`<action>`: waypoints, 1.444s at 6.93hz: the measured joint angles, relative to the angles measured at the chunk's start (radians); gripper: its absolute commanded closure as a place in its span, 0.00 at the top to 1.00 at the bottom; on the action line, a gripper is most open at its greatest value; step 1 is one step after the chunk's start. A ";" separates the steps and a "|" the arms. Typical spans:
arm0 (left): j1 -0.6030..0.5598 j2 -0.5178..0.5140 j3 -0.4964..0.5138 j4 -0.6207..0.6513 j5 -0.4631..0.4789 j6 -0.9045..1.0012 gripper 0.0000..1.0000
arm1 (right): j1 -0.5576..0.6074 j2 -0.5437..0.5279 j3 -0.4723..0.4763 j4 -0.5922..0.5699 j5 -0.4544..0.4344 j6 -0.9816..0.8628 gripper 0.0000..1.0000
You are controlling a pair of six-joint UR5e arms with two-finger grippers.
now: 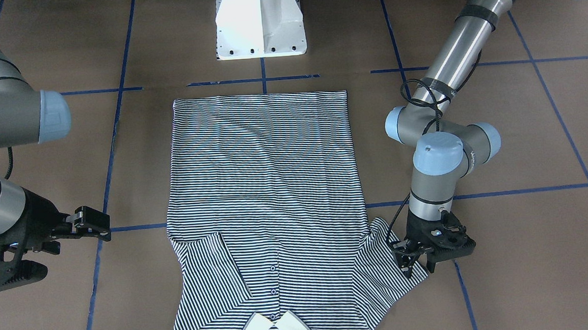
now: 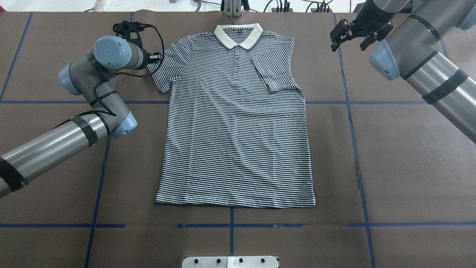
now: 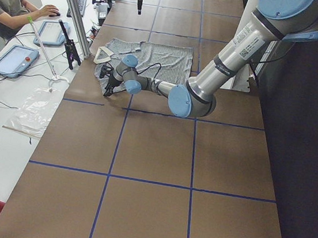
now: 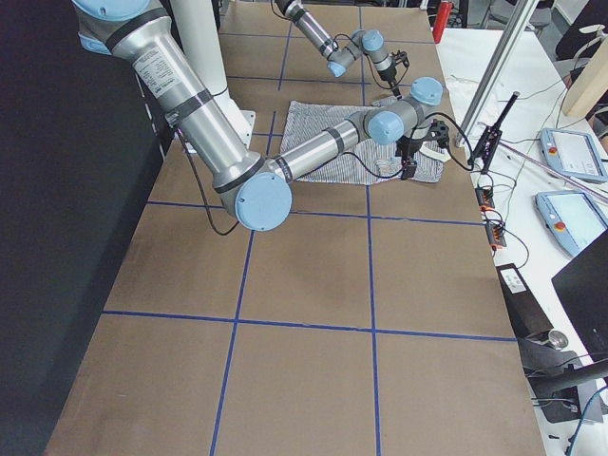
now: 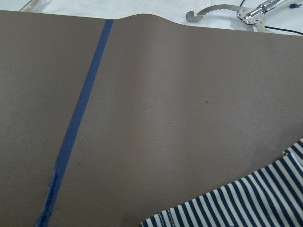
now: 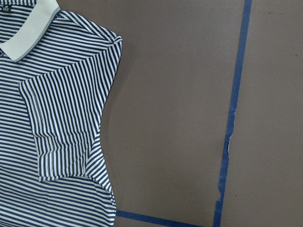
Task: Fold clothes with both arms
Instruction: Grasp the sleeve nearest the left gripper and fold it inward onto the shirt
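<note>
Polo shirt (image 2: 234, 141) lies flat, finely striped, one sleeve (image 2: 273, 74) folded inward; left jaws spread; right jaws spread.

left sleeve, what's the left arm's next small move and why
Probably close the left gripper on the outer edge of the left sleeve. The right sleeve already lies folded over the polo shirt; this one lies spread flat, with the gripper open at its hem.

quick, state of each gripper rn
Left gripper: open, down at the edge of the sleeve.
Right gripper: open, empty, off to the side of the shirt.
</note>
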 measured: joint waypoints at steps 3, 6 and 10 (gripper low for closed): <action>0.000 -0.016 -0.002 0.002 -0.006 0.000 0.00 | 0.000 0.000 0.000 0.000 0.000 -0.001 1.00; 0.006 -0.096 -0.053 0.113 -0.043 -0.070 0.00 | 0.000 0.000 -0.008 0.001 0.000 -0.002 1.00; 0.120 -0.242 0.042 0.165 -0.038 -0.357 0.00 | 0.000 -0.005 -0.015 0.003 0.000 -0.004 1.00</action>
